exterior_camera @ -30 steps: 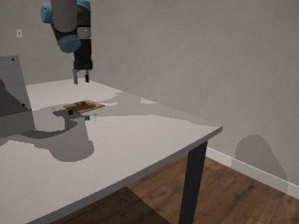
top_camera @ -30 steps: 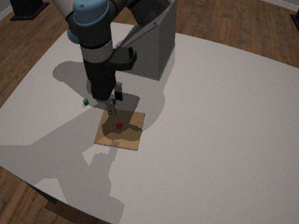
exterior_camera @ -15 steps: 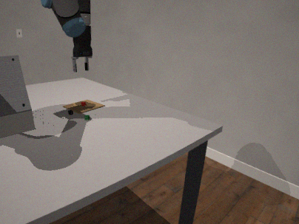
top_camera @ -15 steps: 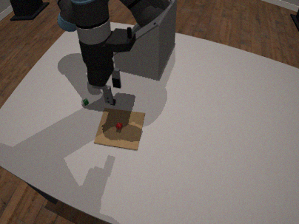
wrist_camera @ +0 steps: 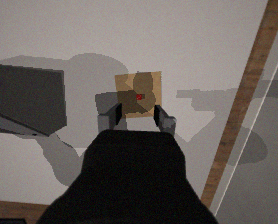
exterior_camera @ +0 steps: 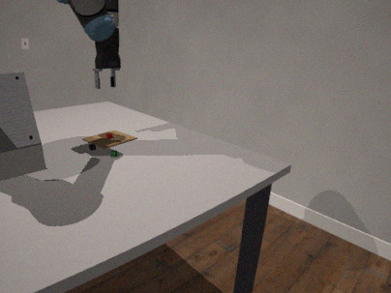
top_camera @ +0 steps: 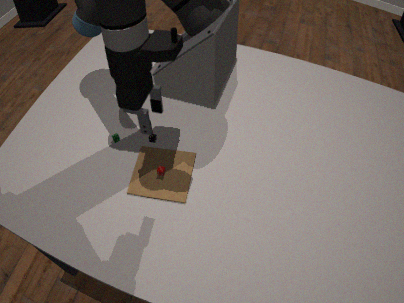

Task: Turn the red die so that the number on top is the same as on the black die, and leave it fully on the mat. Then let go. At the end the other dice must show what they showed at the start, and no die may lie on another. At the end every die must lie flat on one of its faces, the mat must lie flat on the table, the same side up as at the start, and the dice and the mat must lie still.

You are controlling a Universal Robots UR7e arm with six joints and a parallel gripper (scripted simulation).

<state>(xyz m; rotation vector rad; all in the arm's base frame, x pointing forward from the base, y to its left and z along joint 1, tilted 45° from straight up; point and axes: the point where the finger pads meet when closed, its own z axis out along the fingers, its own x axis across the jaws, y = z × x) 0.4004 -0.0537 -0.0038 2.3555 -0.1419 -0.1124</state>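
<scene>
The red die (top_camera: 161, 170) (exterior_camera: 109, 135) (wrist_camera: 139, 97) sits near the middle of the tan mat (top_camera: 178, 195) (exterior_camera: 127, 138) (wrist_camera: 154, 80). The black die (top_camera: 152, 138) (exterior_camera: 92, 147) is on the table just off the mat's edge. The green die (top_camera: 116, 138) (exterior_camera: 113, 154) is on the table, farther from the mat. The numbers on top of the dice are too small to read. My gripper (top_camera: 150, 116) (exterior_camera: 105, 82) (wrist_camera: 137, 110) is open and empty, high above the table. The black and green dice do not show in the wrist view.
A large grey box-like block (top_camera: 197, 74) (exterior_camera: 21, 120) (wrist_camera: 32, 97) stands on the table (top_camera: 300, 179) (exterior_camera: 145, 192), to one side of the dice. Shadows of the arm lie over the mat and around the dice.
</scene>
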